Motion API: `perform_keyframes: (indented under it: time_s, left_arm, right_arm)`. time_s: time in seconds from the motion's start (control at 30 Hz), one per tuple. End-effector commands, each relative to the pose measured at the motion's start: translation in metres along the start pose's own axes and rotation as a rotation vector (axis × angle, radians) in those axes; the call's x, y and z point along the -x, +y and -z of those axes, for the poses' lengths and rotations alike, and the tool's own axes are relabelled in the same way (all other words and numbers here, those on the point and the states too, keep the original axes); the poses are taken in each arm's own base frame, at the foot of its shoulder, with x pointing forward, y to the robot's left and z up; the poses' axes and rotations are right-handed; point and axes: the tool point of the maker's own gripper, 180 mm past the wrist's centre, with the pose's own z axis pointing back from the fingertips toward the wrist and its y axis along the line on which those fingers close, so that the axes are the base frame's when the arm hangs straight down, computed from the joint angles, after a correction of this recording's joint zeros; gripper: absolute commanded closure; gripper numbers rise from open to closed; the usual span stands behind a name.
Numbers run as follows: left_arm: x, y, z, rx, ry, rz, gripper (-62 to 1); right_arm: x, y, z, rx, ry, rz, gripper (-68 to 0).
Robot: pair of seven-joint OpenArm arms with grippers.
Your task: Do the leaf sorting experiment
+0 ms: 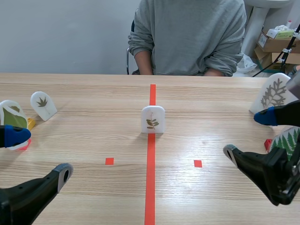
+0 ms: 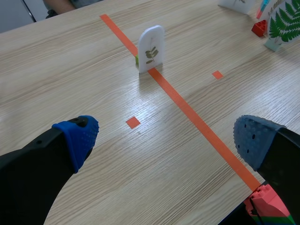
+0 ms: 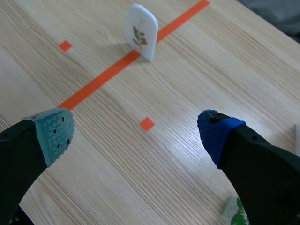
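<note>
- Progress, as a judgement: two leaf cards stand at each end of the pale wooden worktop (image 1: 93, 197), so these look sorted. One card looks unsorted.
- Left group, at 9 o'clock on the worktop: a white arched card with a dark palmate leaf (image 1: 43, 105) and a white arched card with a green leaf (image 1: 11, 115). A small yellow block (image 1: 31, 123) sits just beside the second card.
- Right group, at 3 o'clock: a white arched card with a pale branching leaf (image 1: 273, 93) and a card with green fern fronds (image 1: 288, 140). A small red block (image 1: 267, 144) is near them.
- Remaining: the white arched card with a brown leaf sprig (image 1: 153, 120) stands upright at the worktop's middle, on the orange-red tape line (image 1: 150, 187), and nothing touches it.
- The left end effector (image 1: 40, 154) has its fingers spread and holds nothing. The sprig card lies at about 2 o'clock from it, well apart.
- The right end effector (image 1: 247, 136) is likewise spread and empty. The sprig card lies at about 10 o'clock from it, also well apart.
- Both wrist views show the sprig card ahead of the parted fingers, not between them.
- A person in a grey sweatshirt (image 1: 187, 37) sits at 12 o'clock, across the worktop.
- Still to do, by my reading: match the sprig card to one group, grasp it, and set it there.
</note>
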Motion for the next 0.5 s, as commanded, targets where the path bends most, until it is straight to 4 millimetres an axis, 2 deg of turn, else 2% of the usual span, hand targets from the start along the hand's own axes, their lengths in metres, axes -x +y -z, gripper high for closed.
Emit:
perform_keyframes:
  time_s: [0.0,0.07,0.23,0.37,0.47]
  left_arm:
    - [-0.005,0.002,0.000,-0.008,-0.025,-0.007,-61.7]
    - [-0.005,0.002,0.000,-0.008,-0.025,-0.007,-61.7]
    - [-0.005,0.002,0.000,-0.008,-0.025,-0.007,-61.7]
    - [-0.005,0.002,0.000,-0.008,-0.025,-0.007,-61.7]
    - [-0.005,0.002,0.000,-0.008,-0.025,-0.007,-61.7]
  right_arm:
    - [0.002,-0.012,0.000,0.040,0.026,-0.026,-53.8]
    - [0.005,-0.021,0.002,0.063,0.065,-0.059,-53.8]
    - [-0.007,-0.048,0.014,0.084,0.052,-0.120,-53.8]
    - [-0.007,-0.069,0.042,0.064,0.045,-0.128,-53.8]
    - [-0.007,-0.076,0.069,0.022,0.033,-0.112,-53.8]
